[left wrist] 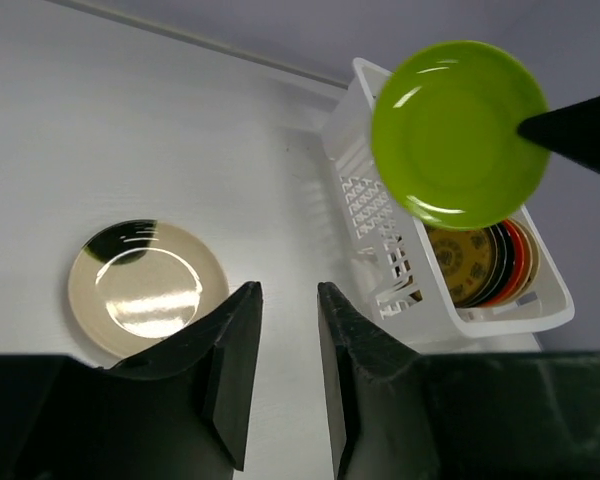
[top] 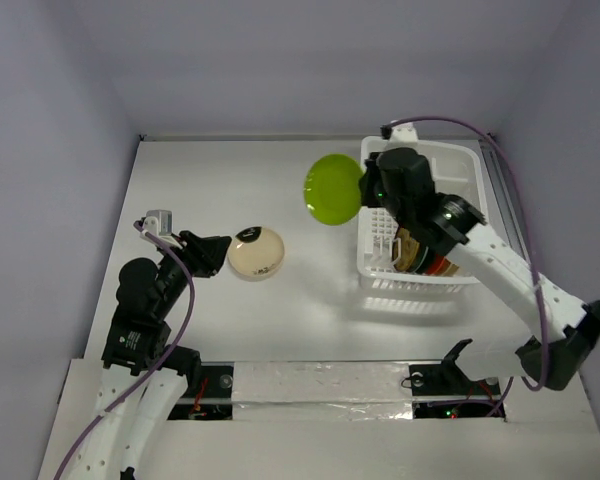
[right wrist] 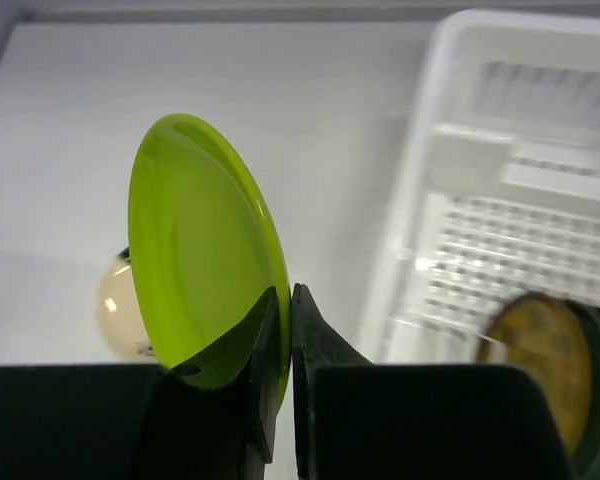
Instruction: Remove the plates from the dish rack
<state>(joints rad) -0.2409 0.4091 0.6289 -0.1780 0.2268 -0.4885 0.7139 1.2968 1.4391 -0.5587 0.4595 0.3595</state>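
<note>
My right gripper [right wrist: 285, 295] is shut on the rim of a lime green plate [top: 334, 189], held in the air just left of the white dish rack [top: 450, 158]. The green plate also shows in the right wrist view [right wrist: 195, 255] and the left wrist view [left wrist: 455, 130]. Several plates stand on edge at the rack's near end, a yellow-brown patterned one [left wrist: 465, 262] in front, with black and orange-red ones behind it. A cream plate [top: 256, 253] with a black patch lies flat on the table. My left gripper [left wrist: 288, 295] is open and empty, just beside the cream plate [left wrist: 145, 285].
The white table [top: 220, 190] runs to grey walls at the back and sides. The rack sits near the right wall. A taped strip [top: 320, 385] lies along the table's near edge between the arm bases.
</note>
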